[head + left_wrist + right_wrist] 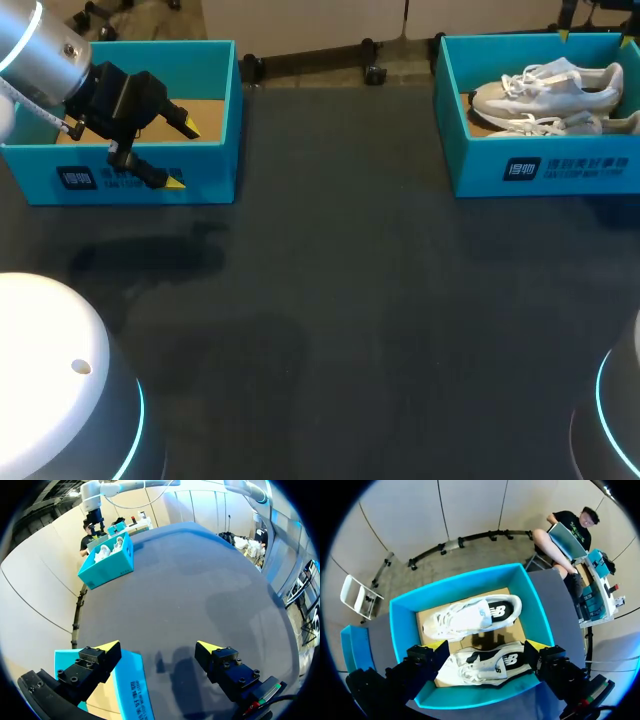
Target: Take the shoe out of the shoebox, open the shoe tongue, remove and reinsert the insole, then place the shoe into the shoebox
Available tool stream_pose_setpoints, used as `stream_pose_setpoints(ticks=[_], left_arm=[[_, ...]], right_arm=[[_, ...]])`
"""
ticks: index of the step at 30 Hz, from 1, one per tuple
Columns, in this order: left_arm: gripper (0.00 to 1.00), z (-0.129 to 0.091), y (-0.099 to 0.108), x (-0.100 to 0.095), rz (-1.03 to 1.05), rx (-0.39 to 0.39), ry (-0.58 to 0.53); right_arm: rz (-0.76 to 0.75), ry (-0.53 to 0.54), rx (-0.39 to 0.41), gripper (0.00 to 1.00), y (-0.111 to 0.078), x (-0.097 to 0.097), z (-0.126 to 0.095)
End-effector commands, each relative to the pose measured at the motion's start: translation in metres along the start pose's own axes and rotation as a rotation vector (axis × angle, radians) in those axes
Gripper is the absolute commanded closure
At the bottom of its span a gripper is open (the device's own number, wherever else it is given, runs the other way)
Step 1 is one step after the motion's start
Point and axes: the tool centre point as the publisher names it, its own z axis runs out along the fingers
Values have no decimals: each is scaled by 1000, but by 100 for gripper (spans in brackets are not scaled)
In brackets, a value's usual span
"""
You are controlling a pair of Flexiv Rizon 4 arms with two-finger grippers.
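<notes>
The right gripper [486,647], wide open and empty, is held well above the nearer shoe [485,667] in the right shoebox [465,580], the shoe's length lying from finger to finger.

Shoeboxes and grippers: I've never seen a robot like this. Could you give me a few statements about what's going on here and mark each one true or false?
1. The right shoebox holds two white shoes. True.
2. The left shoebox holds a shoe too. False: only its bare cardboard floor shows.
3. The left gripper is shut on a shoe. False: it is open and empty, over the left shoebox's front wall.
4. The right gripper is open above the two white shoes. True.
5. A shoe lies on the table between the boxes. False: both shoes are in the right shoebox.
</notes>
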Motion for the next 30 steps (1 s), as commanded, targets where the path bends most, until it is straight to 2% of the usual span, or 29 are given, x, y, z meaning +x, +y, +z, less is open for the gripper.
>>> stream_pose_setpoints(ticks=[1,11,13,14,28,30], left_arm=[[0,-1,0,1,0,-3,0],[0,-1,0,1,0,-3,0],[0,-1,0,1,0,-3,0],[0,-1,0,1,0,-3,0],[0,-1,0,1,0,-3,0],[0,-2,-6,2,-64,-24,-5]], right_arm=[[-2,8,-16,0,-13,3,-9],[-19,14,0,0,-40,16,-25],[11,55,-1,0,-43,19,-31],[38,84,1,0,-44,19,-33],[38,84,1,0,-44,19,-33],[10,77,21,0,-45,18,-36]])
